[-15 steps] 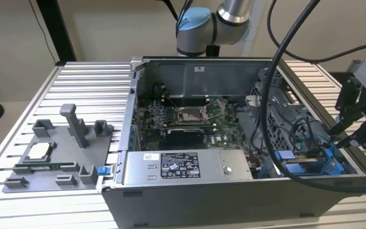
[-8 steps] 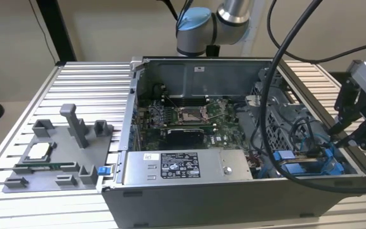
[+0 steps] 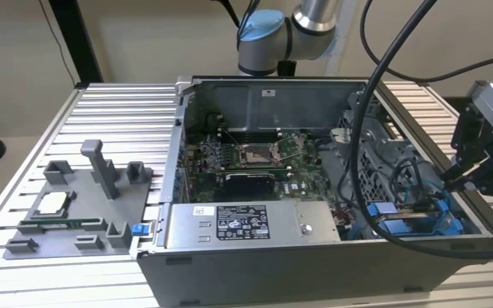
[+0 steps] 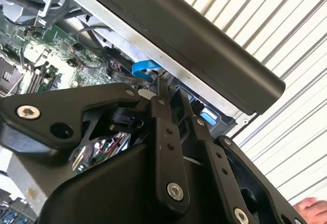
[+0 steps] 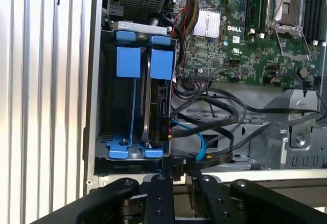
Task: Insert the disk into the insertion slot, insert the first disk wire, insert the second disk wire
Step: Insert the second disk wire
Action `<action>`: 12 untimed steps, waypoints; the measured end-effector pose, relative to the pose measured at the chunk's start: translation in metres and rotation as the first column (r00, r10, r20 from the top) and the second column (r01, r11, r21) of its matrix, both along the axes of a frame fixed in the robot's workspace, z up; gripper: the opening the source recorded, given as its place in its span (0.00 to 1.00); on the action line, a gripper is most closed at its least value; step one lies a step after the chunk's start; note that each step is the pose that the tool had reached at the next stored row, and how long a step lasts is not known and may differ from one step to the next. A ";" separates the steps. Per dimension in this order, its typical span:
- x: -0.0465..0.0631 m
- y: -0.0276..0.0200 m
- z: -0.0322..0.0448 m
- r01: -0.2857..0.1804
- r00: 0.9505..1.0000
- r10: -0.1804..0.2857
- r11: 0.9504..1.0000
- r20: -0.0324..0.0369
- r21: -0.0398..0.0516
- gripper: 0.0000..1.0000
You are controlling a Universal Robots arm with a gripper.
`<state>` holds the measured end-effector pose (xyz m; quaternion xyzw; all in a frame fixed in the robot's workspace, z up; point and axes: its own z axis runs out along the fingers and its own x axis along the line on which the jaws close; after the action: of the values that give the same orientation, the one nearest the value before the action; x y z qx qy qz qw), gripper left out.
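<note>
1. The arm (image 3: 302, 19) rises from behind the open computer case (image 3: 315, 269). Its gripper (image 3: 469, 176) hangs over the case's wall at the exterior view's right, tilted in towards the inside.
2. In both wrist views the gripper (image 5: 184, 166) (image 4: 171, 93) sits just above the case rim. Its black fingers (image 4: 162, 112) are drawn close together, leaving only a narrow slit with nothing visible in it.
3. In the first wrist view the disk (image 5: 158, 104) stands on edge in its blue carrier inside the insertion slot (image 5: 113, 121), beside a second blue carrier (image 5: 127, 63).
4. A black connector (image 5: 166, 129) sits against the disk's edge. A blue cable (image 5: 196, 132) and black cables (image 5: 214, 106) loop just beside it, between the slot and the motherboard (image 5: 230, 40).
5. The gripper is clear of the disk and nearest the blue cable.
</note>
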<state>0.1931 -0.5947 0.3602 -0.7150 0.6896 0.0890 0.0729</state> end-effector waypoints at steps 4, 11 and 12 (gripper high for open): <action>0.000 0.0000 0.0001 0.000 1.000 0.000 1.000 0.000 0.008 0.00; 0.000 -0.0001 -0.0002 0.000 1.000 0.000 1.000 0.000 0.015 0.00; 0.000 -0.0001 -0.0006 0.000 1.000 0.000 1.000 0.001 0.015 0.00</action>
<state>0.1931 -0.5948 0.3596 -0.7144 0.6889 0.0939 0.0784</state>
